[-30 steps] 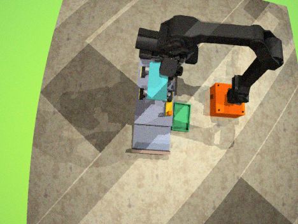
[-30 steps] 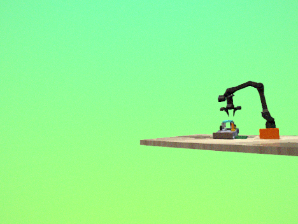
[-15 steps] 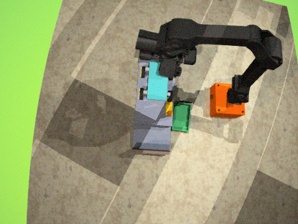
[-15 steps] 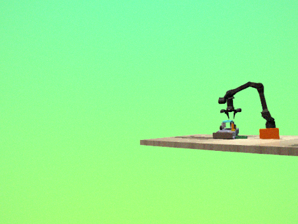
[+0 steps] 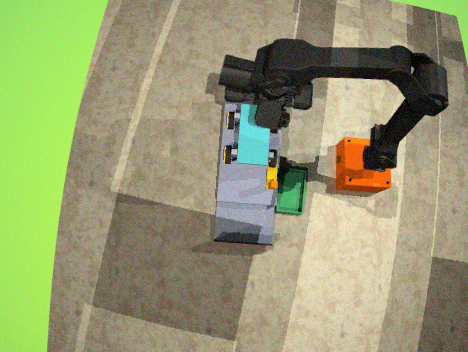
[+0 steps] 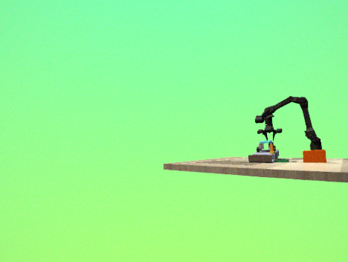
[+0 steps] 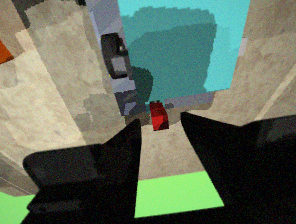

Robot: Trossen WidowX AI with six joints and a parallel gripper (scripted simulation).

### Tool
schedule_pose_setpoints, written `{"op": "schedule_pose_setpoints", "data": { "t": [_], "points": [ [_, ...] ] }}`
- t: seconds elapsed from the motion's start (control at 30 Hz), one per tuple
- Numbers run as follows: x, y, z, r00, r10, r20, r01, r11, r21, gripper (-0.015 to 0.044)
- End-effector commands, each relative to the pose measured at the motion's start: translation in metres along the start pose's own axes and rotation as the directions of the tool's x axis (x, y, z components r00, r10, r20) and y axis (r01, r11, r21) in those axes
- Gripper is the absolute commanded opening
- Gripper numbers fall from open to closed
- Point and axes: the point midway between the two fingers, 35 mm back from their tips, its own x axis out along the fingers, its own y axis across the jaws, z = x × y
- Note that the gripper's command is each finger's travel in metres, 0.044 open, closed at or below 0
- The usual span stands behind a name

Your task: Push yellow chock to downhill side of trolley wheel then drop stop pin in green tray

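Observation:
The trolley with a cyan top (image 5: 253, 145) (image 7: 230, 50) stands on the grey-blue ramp (image 5: 242, 192). The yellow chock (image 5: 271, 175) with its orange handle stands just downhill of the trolley's lower right wheel; whether they touch cannot be told. The red-headed stop pin (image 7: 159, 116) stands at the trolley's uphill end; its shaft is hidden. My gripper (image 6: 271, 139) (image 7: 160, 120) is partly open and empty, pointing down above the uphill end. In the wrist view the red head shows between its fingertips, below them. The green tray (image 5: 291, 196) lies beside the ramp and looks empty.
The arm's orange base block (image 5: 362, 182) (image 6: 314, 156) stands to the right of the tray. The arm (image 5: 350, 62) reaches over from it to the ramp's uphill end, hiding part of the trolley in the top view. The table's edge (image 6: 223, 171) shows in the exterior view.

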Motion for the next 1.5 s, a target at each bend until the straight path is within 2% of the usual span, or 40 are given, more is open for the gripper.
{"op": "schedule_pose_setpoints", "data": {
  "t": [0.0, 0.7, 0.87, 1.17, 1.47],
  "points": [
    [0.007, 0.000, 0.000, 1.000, 0.008, 0.000, -0.008, 1.000, -0.006, 0.0190],
    [0.032, 0.001, 0.001, 1.000, 0.008, 0.000, -0.008, 1.000, -0.006, 0.0190],
    [0.029, 0.001, 0.000, 1.000, 0.002, -0.004, -0.002, 1.000, 0.000, 0.0059],
    [0.029, 0.001, 0.000, 1.000, 0.002, -0.004, -0.002, 1.000, 0.000, 0.0000],
    [0.022, 0.001, -0.002, 1.000, 0.007, -0.001, -0.008, 1.000, -0.006, 0.0000]
  ]
}}
